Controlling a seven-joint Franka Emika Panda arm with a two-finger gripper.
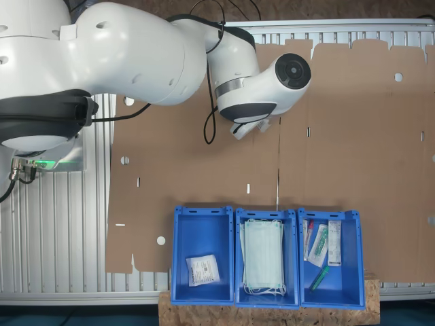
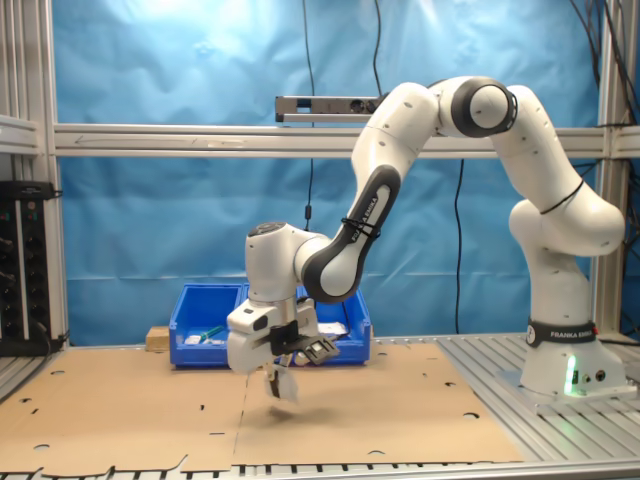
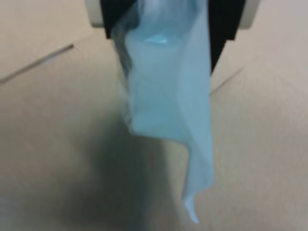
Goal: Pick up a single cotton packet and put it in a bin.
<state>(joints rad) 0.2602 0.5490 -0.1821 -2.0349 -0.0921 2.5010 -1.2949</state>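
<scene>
My gripper (image 2: 281, 372) is shut on a cotton packet (image 2: 285, 387), a small pale pouch that hangs down from the jaws a little above the cardboard. In the wrist view the packet (image 3: 166, 110) dangles, crumpled and bluish-white, between the dark fingers (image 3: 225, 29) of the gripper (image 3: 163, 21). In the first exterior view the arm's wrist (image 1: 262, 92) covers the gripper, far from the bins. Another cotton packet (image 1: 202, 269) lies in the blue bin (image 1: 179, 261) at the first exterior view's left of the row.
Cardboard sheet (image 1: 340, 149) covers the table. The middle blue crate (image 1: 238, 272) holds pale green masks (image 1: 264, 257); the crate (image 1: 357, 272) beside it holds tubes and sachets (image 1: 334, 242). In the second exterior view the crates (image 2: 200, 322) stand behind the gripper, with the robot base (image 2: 560, 370) at the second exterior view's right.
</scene>
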